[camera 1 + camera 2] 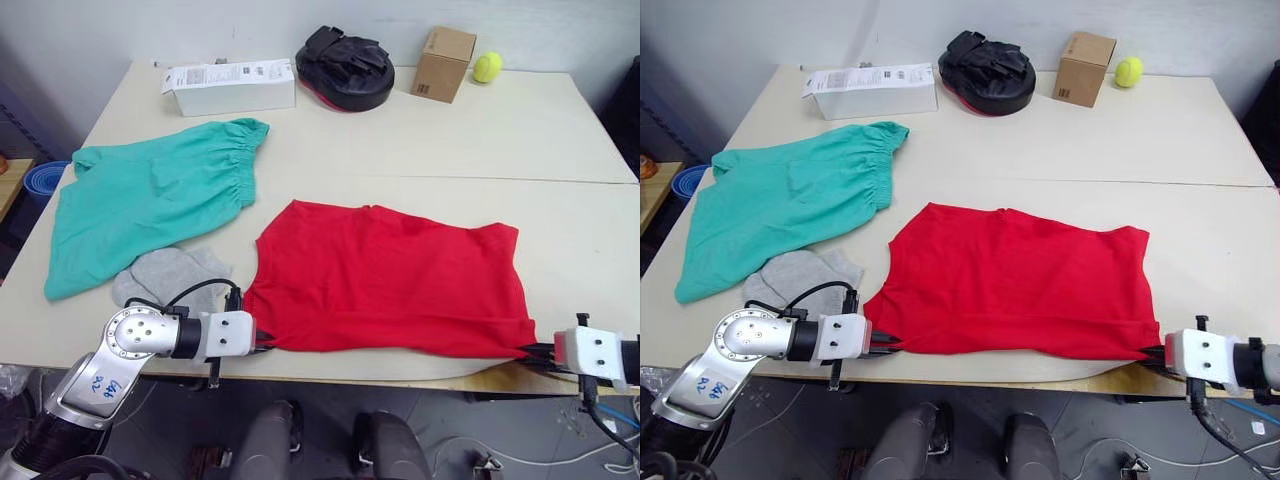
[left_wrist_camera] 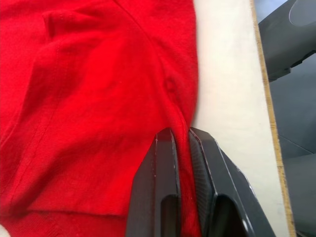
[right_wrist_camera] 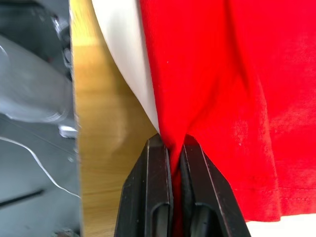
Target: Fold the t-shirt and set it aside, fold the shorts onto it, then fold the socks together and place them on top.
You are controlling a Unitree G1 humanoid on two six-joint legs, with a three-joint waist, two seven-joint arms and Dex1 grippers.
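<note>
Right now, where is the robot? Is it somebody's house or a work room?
Probably a work room or lab, not a home. The clothes lie on a big plain table with a cardboard box, a tennis ball and a white carton at the back, and loose cables lie on the floor below.

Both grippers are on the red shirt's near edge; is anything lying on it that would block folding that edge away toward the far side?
Nothing visible does. The t-shirt lies bare; the socks and shorts sit off its left side, while the left gripper and right gripper pinch its near corners.
</note>
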